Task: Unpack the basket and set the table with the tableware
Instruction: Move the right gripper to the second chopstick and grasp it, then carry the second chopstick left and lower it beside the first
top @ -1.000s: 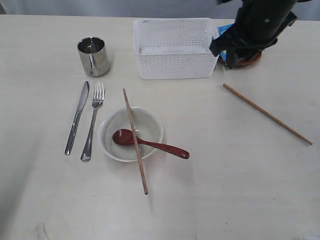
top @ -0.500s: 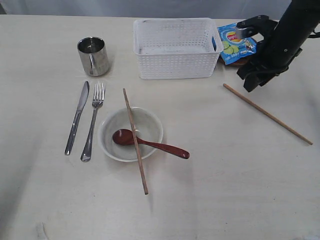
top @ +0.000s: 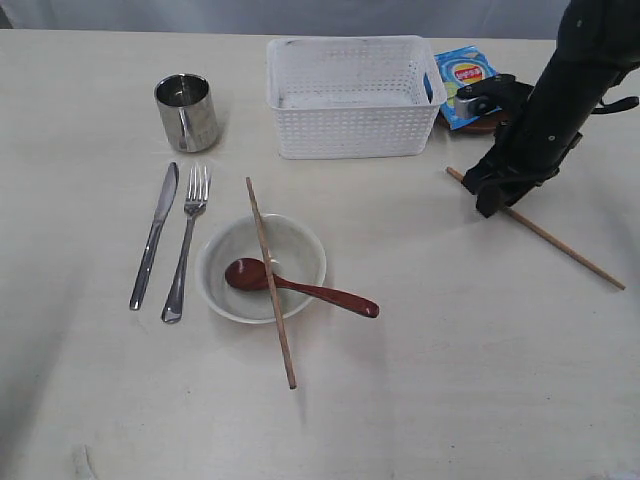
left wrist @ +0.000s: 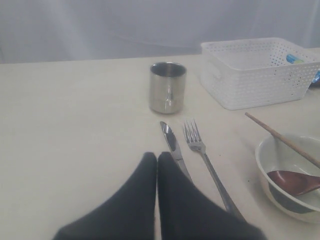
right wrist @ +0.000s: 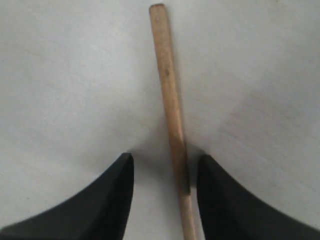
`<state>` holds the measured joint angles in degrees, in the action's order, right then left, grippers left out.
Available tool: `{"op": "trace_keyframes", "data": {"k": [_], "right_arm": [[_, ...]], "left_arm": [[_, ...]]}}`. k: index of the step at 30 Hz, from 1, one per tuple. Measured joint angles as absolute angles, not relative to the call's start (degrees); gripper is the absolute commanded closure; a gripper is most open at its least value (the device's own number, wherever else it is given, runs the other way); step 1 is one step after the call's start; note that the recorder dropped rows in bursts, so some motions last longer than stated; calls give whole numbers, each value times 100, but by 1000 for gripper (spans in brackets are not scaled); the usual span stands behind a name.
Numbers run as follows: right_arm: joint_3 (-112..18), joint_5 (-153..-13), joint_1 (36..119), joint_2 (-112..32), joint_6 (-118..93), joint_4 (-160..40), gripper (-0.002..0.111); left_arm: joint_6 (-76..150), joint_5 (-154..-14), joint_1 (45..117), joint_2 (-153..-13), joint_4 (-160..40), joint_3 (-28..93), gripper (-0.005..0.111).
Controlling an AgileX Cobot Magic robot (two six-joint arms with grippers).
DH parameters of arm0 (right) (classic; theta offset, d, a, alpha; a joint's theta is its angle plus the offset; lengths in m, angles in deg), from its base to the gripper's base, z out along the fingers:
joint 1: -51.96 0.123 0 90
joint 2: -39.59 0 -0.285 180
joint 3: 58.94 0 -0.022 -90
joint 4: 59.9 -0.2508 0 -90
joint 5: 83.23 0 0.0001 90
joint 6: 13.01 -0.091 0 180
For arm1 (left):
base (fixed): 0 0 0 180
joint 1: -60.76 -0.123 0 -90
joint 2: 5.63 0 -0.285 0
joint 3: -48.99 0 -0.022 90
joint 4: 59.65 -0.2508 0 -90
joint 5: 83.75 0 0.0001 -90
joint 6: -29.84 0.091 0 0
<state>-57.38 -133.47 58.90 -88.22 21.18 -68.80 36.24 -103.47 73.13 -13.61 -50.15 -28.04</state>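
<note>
The exterior view looks steeply down on the table (top: 480, 400), basket (top: 350, 130) at twelve o'clock. The left wrist view skims low, sharing basket and steel cup (left wrist: 168, 87). The right wrist view hangs close over, seemingly, the three-o'clock chopstick (right wrist: 170, 100).

Right gripper (right wrist: 165, 160) poised over the table (right wrist: 65, 75), seen from the wrist. Two dark, tapered fingers (right wrist: 107, 200) stand apart, and a single wooden chopstick (right wrist: 167, 85) lies flat on the cream-white surface, running lengthwise through the gap between them. The stick sits nearer one finger than the other; contact cannot be made out. Its blunt end lies well beyond the fingertips.
</note>
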Motion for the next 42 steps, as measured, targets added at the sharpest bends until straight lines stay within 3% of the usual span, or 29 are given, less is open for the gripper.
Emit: {"op": "trace_keyframes", "data": {"k": [4, 5, 15, 25, 34, 42], "right_arm": [[-5691, -13257, 5890, -8822, 2130, -6869, 106], [-5681, -13260, 5890, -8822, 2130, -6858, 108], [-5626, -13297, 5934, -8660, 1891, -6863, 109], [-5626, -13577, 6161, -7201, 1478, -8540, 109], [-5626, -14023, 7558, -6685, 511, -9796, 109], [-5626, -13264, 8825, -7151, -246, -9904, 109]], "left_arm": [[3624, -10347, 7313, -1361, -5015, -2804, 107], [3624, -10347, 7313, -1361, -5015, -2804, 107], [3624, -10347, 7313, -1361, -5015, -2804, 107], [3624, -10347, 7313, -1361, -5015, -2804, 107], [3624, -10347, 7313, -1361, -5015, -2804, 107], [3624, -10347, 7313, -1361, -5015, -2804, 107]]}}
